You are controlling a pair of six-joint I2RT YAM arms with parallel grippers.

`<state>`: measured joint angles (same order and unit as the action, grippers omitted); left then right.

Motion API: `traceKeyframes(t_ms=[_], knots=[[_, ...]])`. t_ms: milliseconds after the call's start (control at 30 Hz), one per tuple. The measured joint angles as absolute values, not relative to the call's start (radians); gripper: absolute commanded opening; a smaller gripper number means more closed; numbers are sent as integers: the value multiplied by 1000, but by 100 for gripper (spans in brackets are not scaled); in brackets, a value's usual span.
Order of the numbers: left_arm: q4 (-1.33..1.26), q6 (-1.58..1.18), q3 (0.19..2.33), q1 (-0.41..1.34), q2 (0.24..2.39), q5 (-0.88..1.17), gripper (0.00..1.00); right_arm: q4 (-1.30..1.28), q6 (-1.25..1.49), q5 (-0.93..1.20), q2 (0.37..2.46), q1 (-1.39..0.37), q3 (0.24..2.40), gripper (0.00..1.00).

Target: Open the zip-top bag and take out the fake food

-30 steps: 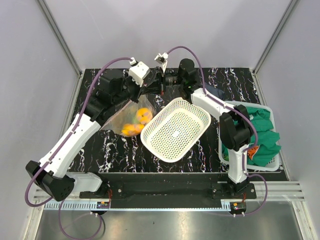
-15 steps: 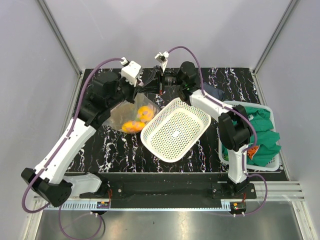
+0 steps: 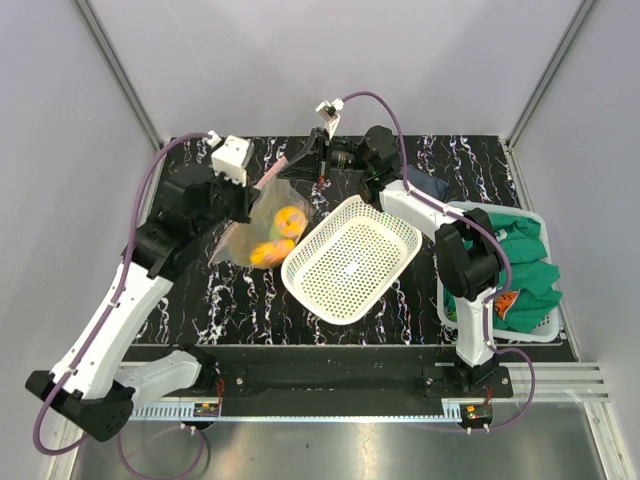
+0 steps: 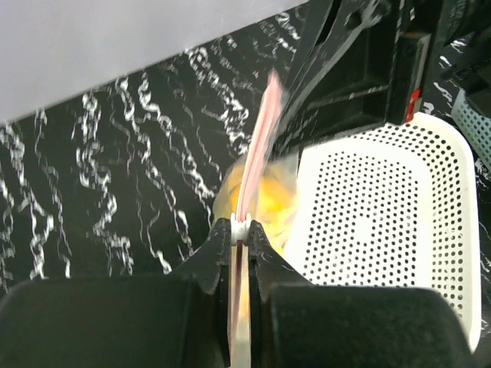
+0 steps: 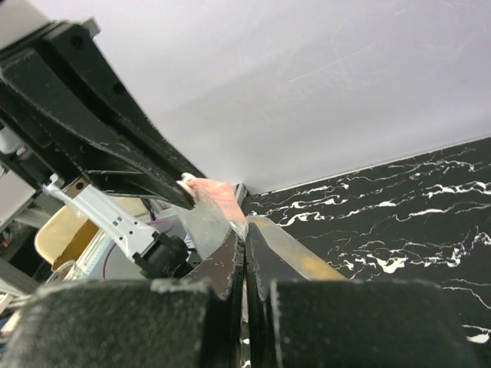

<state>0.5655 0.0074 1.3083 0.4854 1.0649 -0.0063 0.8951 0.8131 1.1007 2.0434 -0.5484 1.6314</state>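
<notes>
Where the job stands: just begun, I think. The food (image 3: 279, 233) is all inside the bag (image 3: 258, 222).
Done: I hold the pink strip (image 3: 286, 168) at its far end and partway along.
Left to do: pull the strip apart, then take the food out.
Strip: in my left wrist view it looks like one thin line (image 4: 258, 146), so I think it is zipped. I cannot tell for sure.
Bag: it hangs by its strip between my two arms, over the far part of the bench (image 3: 200, 300). It is just beside the rim of the white basket (image 3: 300, 283). I cannot tell if its bottom touches the bench.
Food: orange and yellow bits, low in the bag. I see a greenish one too.
Left jaws: pinched shut partway along the strip, with a small white bit between the tips.
Right jaws: pinched shut on the far end, where the pink meets clear plastic.
Left arm (image 3: 130, 290): it goes up from the near left corner and bends in over the bag.
Right arm (image 3: 420, 205): it goes to the far edge and turns left, so the jaws face my left arm.
</notes>
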Motion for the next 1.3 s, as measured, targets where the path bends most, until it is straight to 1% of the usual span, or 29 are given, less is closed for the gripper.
traceKeyframes(t_ms=[200, 433, 700, 833, 900, 933, 967, 1000, 1067, 1100, 1300], knots=[[678, -110, 1255, 474, 945, -68, 0, 843, 783, 1061, 2055, -546, 1634, 0], [779, -237, 1168, 468, 797, -76, 0, 782, 746, 1031, 2120, -532, 1685, 0], [899, -301, 1167, 467, 758, -72, 0, 707, 699, 1006, 2144, -505, 1703, 0], [913, -331, 1153, 467, 723, -57, 1, 680, 681, 1011, 2144, -502, 1713, 0], [919, -339, 1142, 466, 710, -52, 15, 676, 678, 1019, 2144, -505, 1715, 0], [926, -340, 1142, 466, 707, -51, 24, 676, 678, 1026, 2144, -506, 1715, 0], [929, -339, 1142, 466, 707, -51, 38, 676, 678, 1032, 2144, -506, 1715, 0], [931, -337, 1143, 466, 711, -49, 44, 676, 677, 1031, 2144, -506, 1715, 0], [982, -329, 1166, 466, 730, -42, 51, 680, 676, 1018, 2145, -498, 1715, 0], [1003, -321, 1185, 466, 745, -39, 60, 685, 677, 1016, 2146, -492, 1715, 0], [1019, -260, 1420, 466, 925, -51, 64, 739, 716, 1024, 2168, -463, 1716, 0]])
